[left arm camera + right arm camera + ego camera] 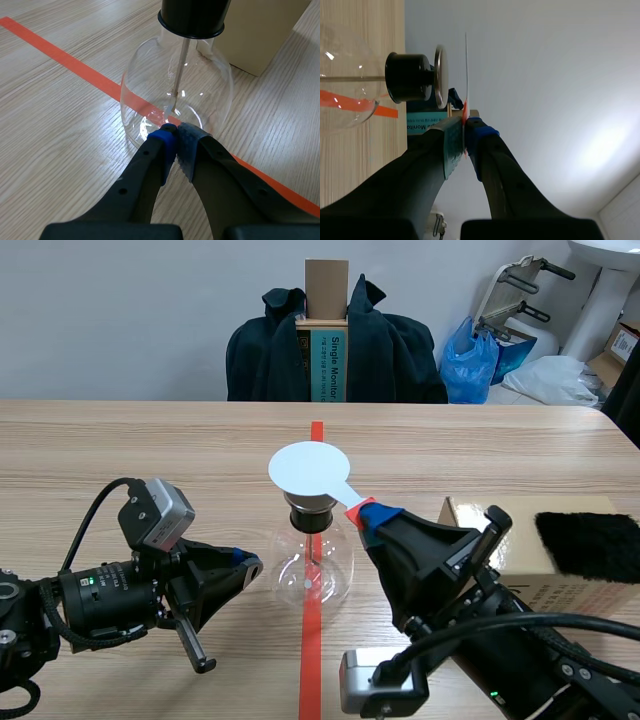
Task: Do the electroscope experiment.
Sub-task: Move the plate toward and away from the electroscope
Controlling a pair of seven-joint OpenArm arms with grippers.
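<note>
The electroscope is a clear glass flask (312,565) with a black stopper (310,508), standing on the red tape line. Above its top hovers a white round plate (309,469) with a short handle, and my right gripper (368,512) is shut on that handle. In the right wrist view the plate (466,70) shows edge-on, a small gap from the metal disc (440,75) on the stopper (407,76), with the gripper (465,125) clamped below it. My left gripper (176,137) is shut on nothing, its tips at the flask's (175,95) lower wall. A thin rod (181,70) hangs inside.
A cardboard box (500,540) stands right of the flask, with a black furry cloth (590,545) on it. A chair draped with a dark jacket (400,350) sits beyond the table's far edge. Bare wood lies left of and behind the flask.
</note>
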